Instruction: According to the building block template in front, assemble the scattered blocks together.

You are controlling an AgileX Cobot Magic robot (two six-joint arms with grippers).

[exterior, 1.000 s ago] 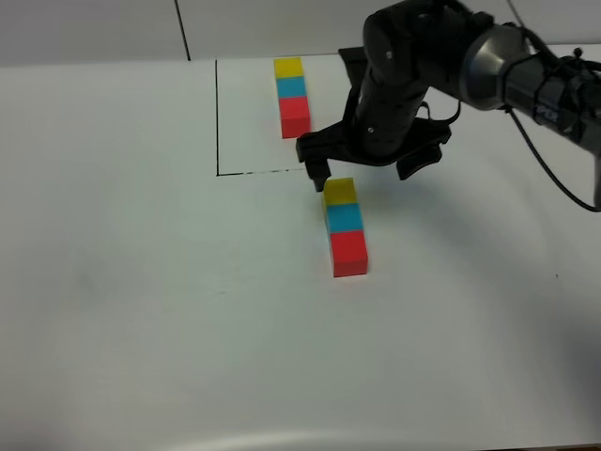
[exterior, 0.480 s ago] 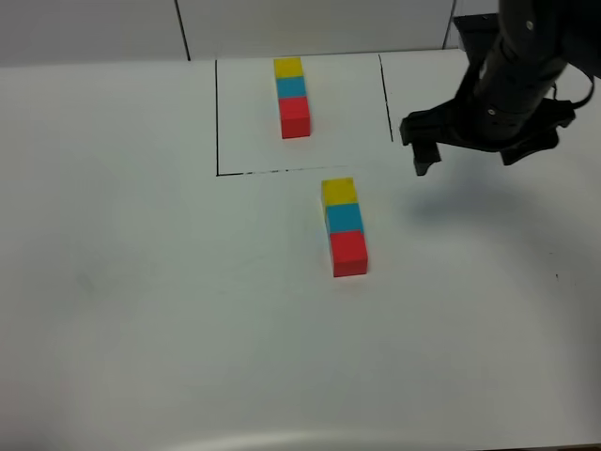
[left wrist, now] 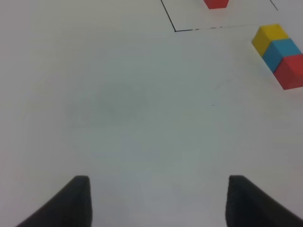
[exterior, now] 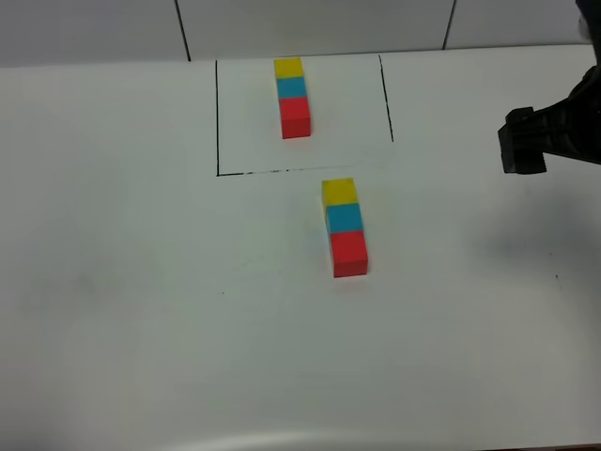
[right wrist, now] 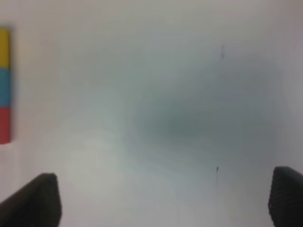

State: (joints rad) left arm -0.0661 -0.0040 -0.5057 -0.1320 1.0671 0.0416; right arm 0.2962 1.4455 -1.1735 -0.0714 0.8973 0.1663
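The building block template (exterior: 292, 94) is a yellow, cyan-blue and red row inside the black outline at the back. The scattered blocks lie in one touching row in front of the outline: yellow (exterior: 339, 192), cyan-blue (exterior: 344, 218), red (exterior: 349, 253). My right gripper (right wrist: 161, 201) is open and empty; only one of its fingers (exterior: 520, 141) shows at the right edge, far from the row. My left gripper (left wrist: 158, 203) is open and empty over bare table. The row also shows in the left wrist view (left wrist: 283, 51) and the right wrist view (right wrist: 4, 85).
The white table (exterior: 141, 282) carries the black outline (exterior: 217, 122), whose front line runs just behind the yellow block. The template's red cube shows in the left wrist view (left wrist: 215, 3). Nothing else stands on the table.
My right arm has pulled away from the yellow end of the row, going right to the view's edge. The three blocks have stayed in place.
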